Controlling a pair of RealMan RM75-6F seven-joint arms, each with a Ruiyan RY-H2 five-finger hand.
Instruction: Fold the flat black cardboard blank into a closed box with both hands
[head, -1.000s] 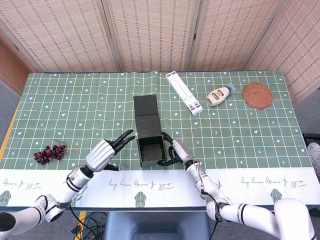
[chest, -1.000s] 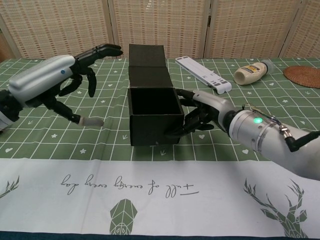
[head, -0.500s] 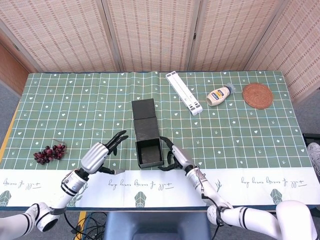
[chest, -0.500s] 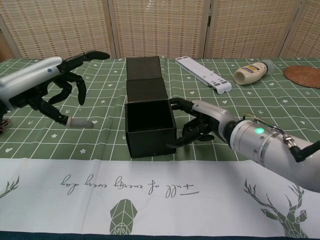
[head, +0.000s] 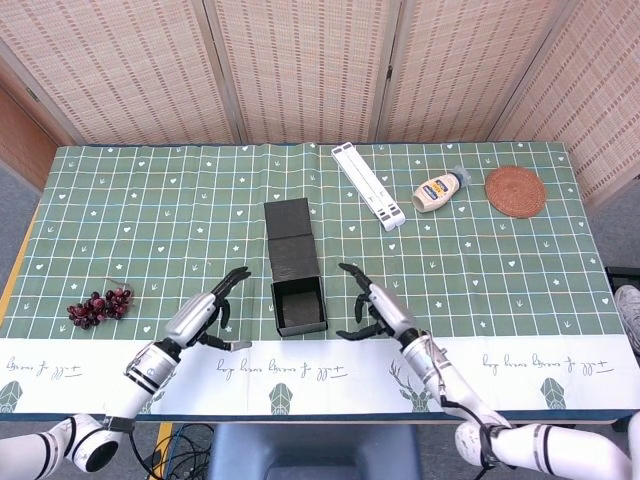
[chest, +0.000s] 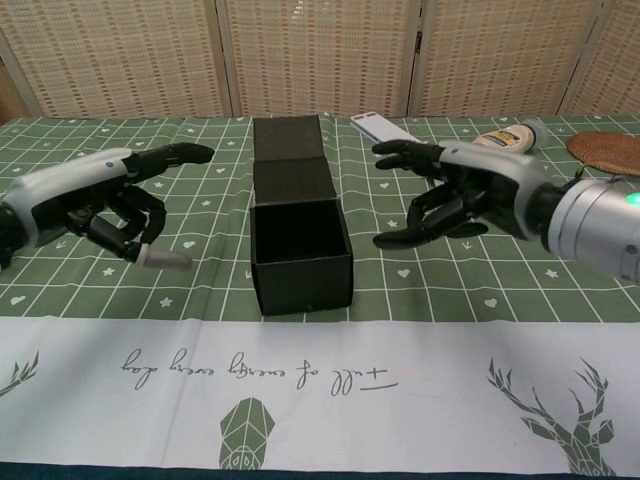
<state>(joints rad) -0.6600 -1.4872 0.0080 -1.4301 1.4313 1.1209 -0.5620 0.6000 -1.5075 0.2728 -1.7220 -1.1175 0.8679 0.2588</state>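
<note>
The black cardboard box (head: 297, 305) (chest: 300, 255) stands on the green checked cloth with its top open. Its lid flap (head: 290, 237) (chest: 291, 160) lies flat behind it, pointing away from me. My left hand (head: 205, 315) (chest: 105, 195) hovers to the left of the box, fingers spread, holding nothing. My right hand (head: 378, 310) (chest: 455, 195) hovers to the right of the box, also spread and empty, clear of the box wall.
A bunch of dark red grapes (head: 98, 305) lies at the left. Behind the box lie a white folded stand (head: 368, 186) (chest: 385, 128), a mayonnaise bottle (head: 440, 190) (chest: 505, 138) and a round woven coaster (head: 515, 190) (chest: 610, 150). The table's front edge (head: 320, 405) runs close below the hands.
My right hand let go of the box's right wall and pulled away to the right, rising. My left hand drew back left and lowered. The box slid slightly left and toward me.
</note>
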